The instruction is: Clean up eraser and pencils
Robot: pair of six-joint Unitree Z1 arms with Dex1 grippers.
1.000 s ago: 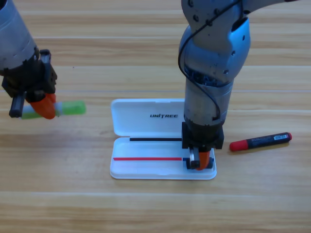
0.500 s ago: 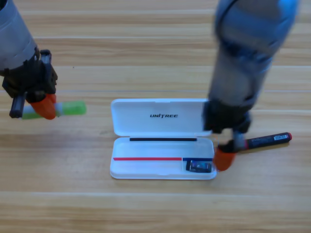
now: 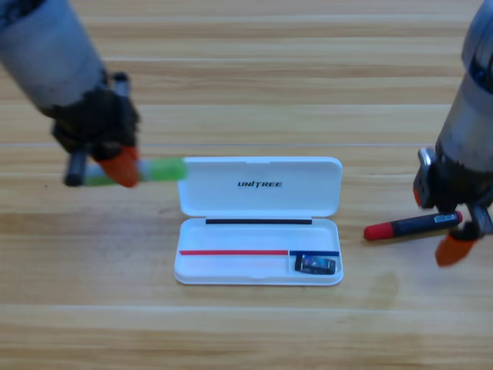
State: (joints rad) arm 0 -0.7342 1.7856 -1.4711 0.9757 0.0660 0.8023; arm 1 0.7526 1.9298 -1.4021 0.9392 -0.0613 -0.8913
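Eraser (image 3: 315, 264) sits inside the white case (image 3: 258, 274), in the small compartment at the tray's right end. Case lies open on the wooden table (image 3: 246, 331), lid (image 3: 260, 186) flipped back flat.

Red pencil (image 3: 414, 225) with black middle band lies on the table right of the case, apart from it, tilted slightly, right end higher in the picture. Right gripper (image 3: 456, 240) is at the pencil's right end, pointing down, one orange jaw showing just below the stick; the jaws are spread; can't tell whether they are touching it.

Left gripper (image 3: 123, 166) is left of the lid, clamped on a green pen-like stick (image 3: 158, 169). The stick's green end reaches the lid's left edge.
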